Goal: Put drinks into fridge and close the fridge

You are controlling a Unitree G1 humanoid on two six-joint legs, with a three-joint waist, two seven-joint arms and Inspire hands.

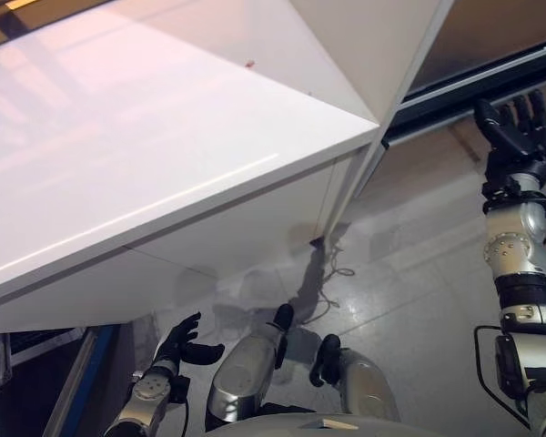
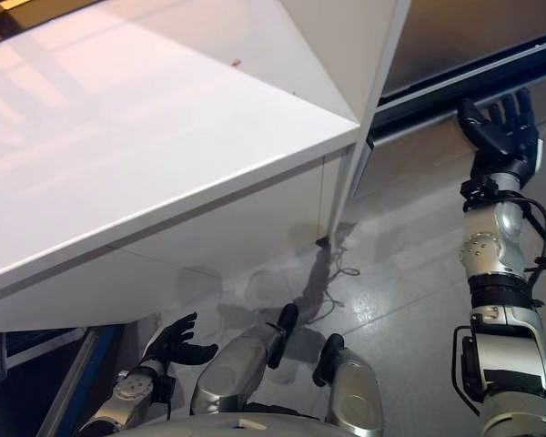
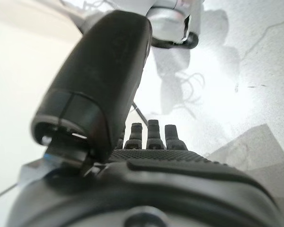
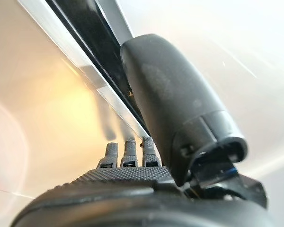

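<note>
The right arm (image 1: 520, 273) is showing as a chain of silver-grey shells broken by black bands, with a rounded silver joint housing carrying small dark dots like screw heads. The right hand (image 2: 502, 137) is appearing matt black with a white panel along its outer edge, its palm broad and its fingers slim and segmented. The left arm (image 1: 146, 399) is showing the same silver-grey casing with a round disc-shaped joint cover, and the left hand (image 1: 180, 344) is likewise looking black. Up close, the left thumb (image 3: 104, 85) is presenting a smooth, glossy dark shell with a seam near its base, while the palm edge is bearing a fine pimpled texture. The right thumb (image 4: 175, 109) is looking alike.
</note>
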